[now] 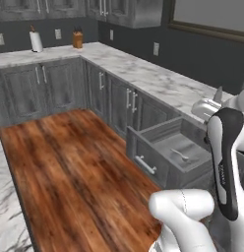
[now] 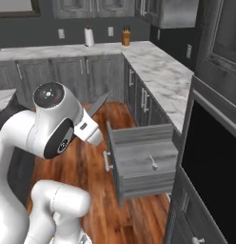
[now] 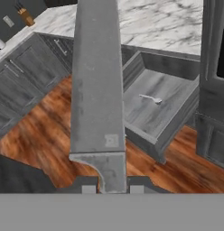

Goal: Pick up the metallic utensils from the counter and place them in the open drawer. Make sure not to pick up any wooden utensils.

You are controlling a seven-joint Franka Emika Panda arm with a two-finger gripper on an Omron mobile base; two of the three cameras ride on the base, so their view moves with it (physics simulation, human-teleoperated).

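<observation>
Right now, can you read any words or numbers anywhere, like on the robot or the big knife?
Robot arm: small dark lettering runs along the forearm, too blurred to read.
Knife: a small square mark near the base of the blade, too blurred to read.
Nothing else carries writing that I can make out.

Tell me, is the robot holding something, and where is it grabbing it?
Yes. The end effector holds the knife near the base of the grey blade, where it narrows toward the handle. The blade points out toward the open drawer.

Knife (image 3: 98, 90) handle hidden, tip cropped
</observation>
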